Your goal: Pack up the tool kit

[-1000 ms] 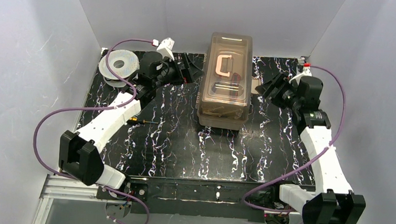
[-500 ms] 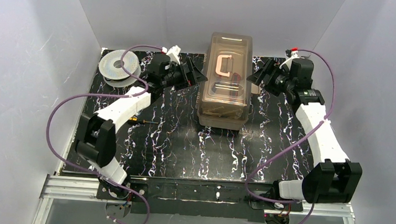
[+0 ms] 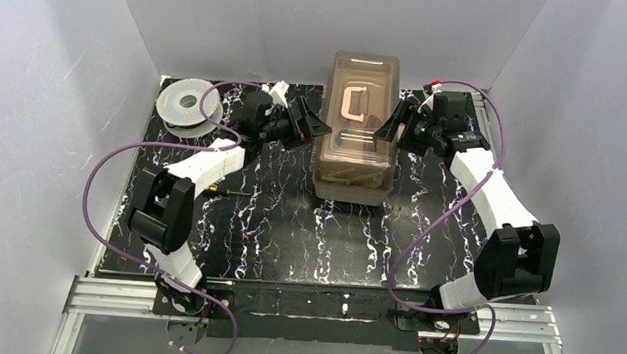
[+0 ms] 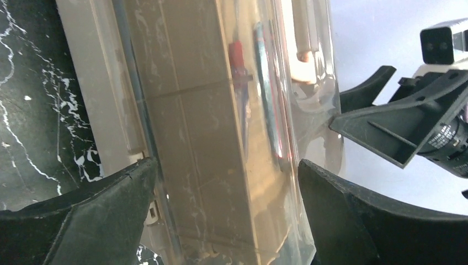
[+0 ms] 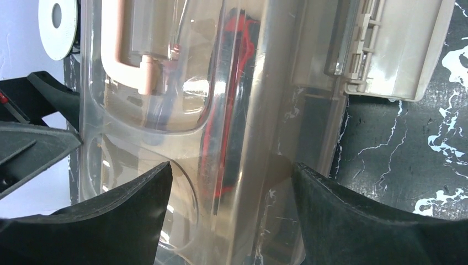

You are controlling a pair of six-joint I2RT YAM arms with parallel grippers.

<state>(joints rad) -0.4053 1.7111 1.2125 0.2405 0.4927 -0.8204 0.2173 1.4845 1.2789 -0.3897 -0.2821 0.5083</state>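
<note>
The tool kit's tan toolbox [image 3: 357, 134] stands at the back middle of the table, its translucent brown lid down and its peach-pink handle [image 3: 354, 103] flat on top. Red-handled tools show through the lid [image 5: 237, 66]. My left gripper [image 3: 317, 128] is open at the box's left side, and the lid's edge [image 4: 221, 110] lies between its fingers [image 4: 83, 221]. My right gripper [image 3: 383, 128] is open at the box's right side, straddling that edge [image 5: 276, 110] the same way. A small screwdriver [image 3: 227, 191] lies on the table beside the left arm.
A round grey spool [image 3: 186, 104] sits in the back left corner. White walls close in the table on the left, right and back. The black marbled tabletop [image 3: 306, 235] stretches in front of the toolbox.
Both arms have swung inward from the table's sides. Their grippers now sit against the toolbox's left and right edges, where earlier they stood apart from it.
</note>
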